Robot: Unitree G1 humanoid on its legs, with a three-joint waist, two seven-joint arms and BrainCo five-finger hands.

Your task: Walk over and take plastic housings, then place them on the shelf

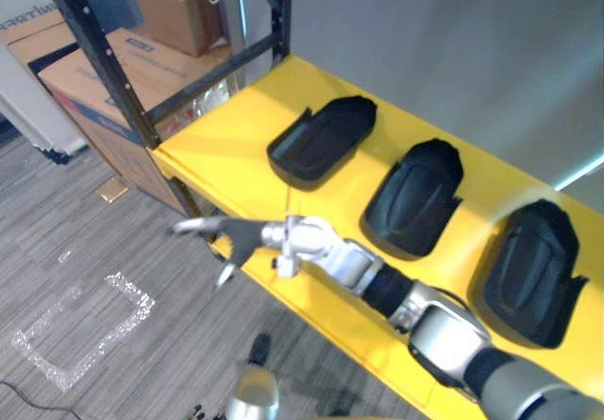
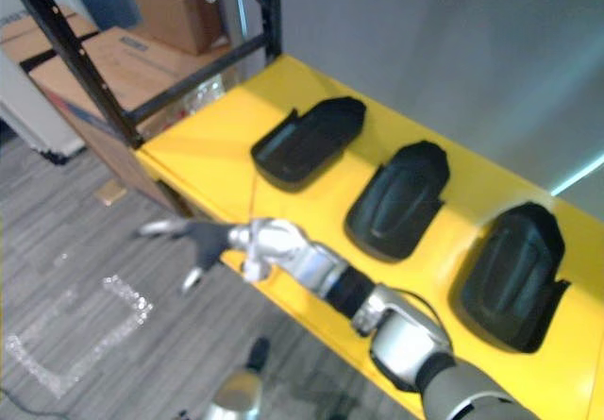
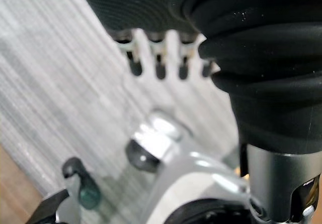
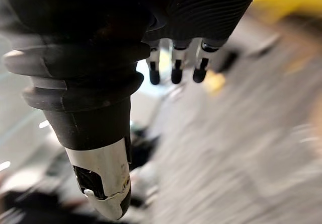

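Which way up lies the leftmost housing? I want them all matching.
Hollow side up: leftmost housing shows its rim and cavity; middle housing and right housing show theirs too.

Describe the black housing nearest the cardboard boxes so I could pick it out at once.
Find the yellow shelf, where black plastic housings lie in a row. Take the end housing by the black upright post and cardboard boxes. It lies hollow side up, showing its rim; the middle housing and far housing lie hollow side up too.
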